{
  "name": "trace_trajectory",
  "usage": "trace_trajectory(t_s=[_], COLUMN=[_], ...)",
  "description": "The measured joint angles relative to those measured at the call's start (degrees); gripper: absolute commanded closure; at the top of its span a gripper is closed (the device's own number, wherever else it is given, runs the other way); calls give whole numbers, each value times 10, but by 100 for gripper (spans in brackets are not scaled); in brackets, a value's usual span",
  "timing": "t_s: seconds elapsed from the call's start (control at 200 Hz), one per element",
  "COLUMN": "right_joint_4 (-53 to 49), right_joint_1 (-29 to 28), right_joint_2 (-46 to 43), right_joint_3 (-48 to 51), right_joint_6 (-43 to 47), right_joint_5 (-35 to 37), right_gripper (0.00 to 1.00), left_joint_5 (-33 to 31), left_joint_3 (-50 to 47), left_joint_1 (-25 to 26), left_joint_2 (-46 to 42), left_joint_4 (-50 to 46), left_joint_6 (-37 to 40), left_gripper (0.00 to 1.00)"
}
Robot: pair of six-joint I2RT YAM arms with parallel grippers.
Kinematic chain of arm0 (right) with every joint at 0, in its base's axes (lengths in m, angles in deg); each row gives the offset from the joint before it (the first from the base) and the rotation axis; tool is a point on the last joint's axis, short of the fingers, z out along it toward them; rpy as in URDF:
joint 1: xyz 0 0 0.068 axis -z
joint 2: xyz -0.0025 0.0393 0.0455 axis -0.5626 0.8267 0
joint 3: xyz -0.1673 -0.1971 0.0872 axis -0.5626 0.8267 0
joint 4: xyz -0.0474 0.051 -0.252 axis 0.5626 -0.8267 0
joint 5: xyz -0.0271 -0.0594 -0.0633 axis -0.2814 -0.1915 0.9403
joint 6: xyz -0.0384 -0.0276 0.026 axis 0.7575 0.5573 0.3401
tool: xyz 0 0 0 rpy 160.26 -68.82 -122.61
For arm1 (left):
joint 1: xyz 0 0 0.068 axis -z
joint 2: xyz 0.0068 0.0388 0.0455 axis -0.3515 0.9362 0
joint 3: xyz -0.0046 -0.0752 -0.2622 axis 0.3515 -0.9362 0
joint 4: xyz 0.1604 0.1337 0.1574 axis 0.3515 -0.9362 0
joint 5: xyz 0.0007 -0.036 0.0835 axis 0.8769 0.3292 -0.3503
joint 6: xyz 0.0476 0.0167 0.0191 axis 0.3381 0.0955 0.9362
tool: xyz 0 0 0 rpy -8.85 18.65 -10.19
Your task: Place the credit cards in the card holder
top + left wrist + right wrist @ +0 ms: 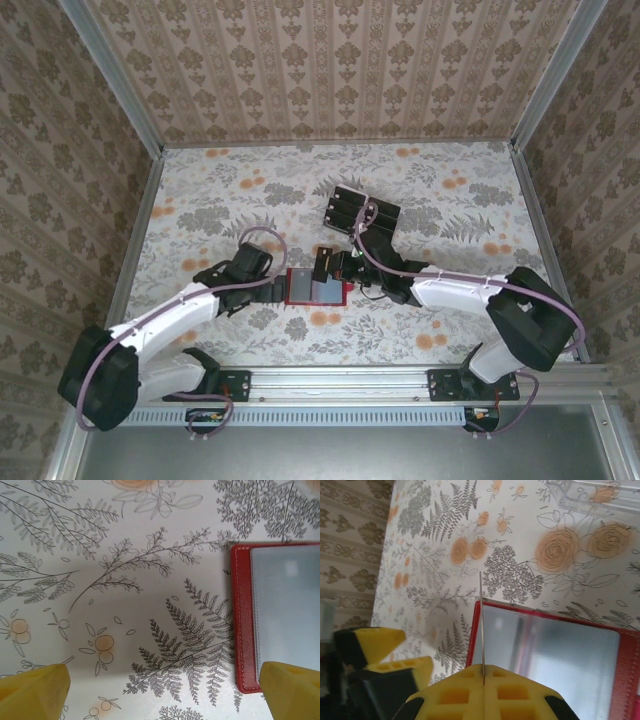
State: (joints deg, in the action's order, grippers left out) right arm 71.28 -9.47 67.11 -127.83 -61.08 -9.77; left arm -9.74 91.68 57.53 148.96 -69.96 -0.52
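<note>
The card holder (317, 287) lies open and flat on the flowered tabletop (250, 200), toward its near side, between the two arms. Its red border frames a greyish clear pocket that faces up.

The right fingers (470, 692) are pressed together on one credit card (481, 620). In the right wrist view this card shows edge-on, as a thin dark line that rises from between the yellow pads. It is held over the far part of the card holder. I cannot tell if its far end touches the pocket or the tabletop.

The left fingers (290, 690) are spread wide and hold nothing. They are low over the tabletop at the left side of the card holder. In the left wrist view one yellow tip is over the near corner of the red border, and the other tip is well apart from it, over the bare pattern. I cannot tell if the first tip touches the leather.

The other credit cards (348, 207) are black and sit in a clear plastic rack (580, 500), farther back on the tabletop, beyond the card holder.
</note>
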Motion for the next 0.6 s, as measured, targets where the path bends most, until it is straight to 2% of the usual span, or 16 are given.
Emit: trace_trajectory(t_s=[0.305, 0.6], right_joint_4=[57, 75], right_joint_1=[-1, -1], right_joint_2=[34, 46], right_joint_3=[27, 39], right_joint_6=[-23, -27], right_joint_5=[-4, -6], right_gripper=[100, 100], left_joint_5=[-15, -18], left_joint_3=[22, 33], left_joint_1=[28, 32], left_joint_2=[53, 86], left_joint_4=[17, 46], left_joint_6=[9, 14], left_gripper=[0, 0])
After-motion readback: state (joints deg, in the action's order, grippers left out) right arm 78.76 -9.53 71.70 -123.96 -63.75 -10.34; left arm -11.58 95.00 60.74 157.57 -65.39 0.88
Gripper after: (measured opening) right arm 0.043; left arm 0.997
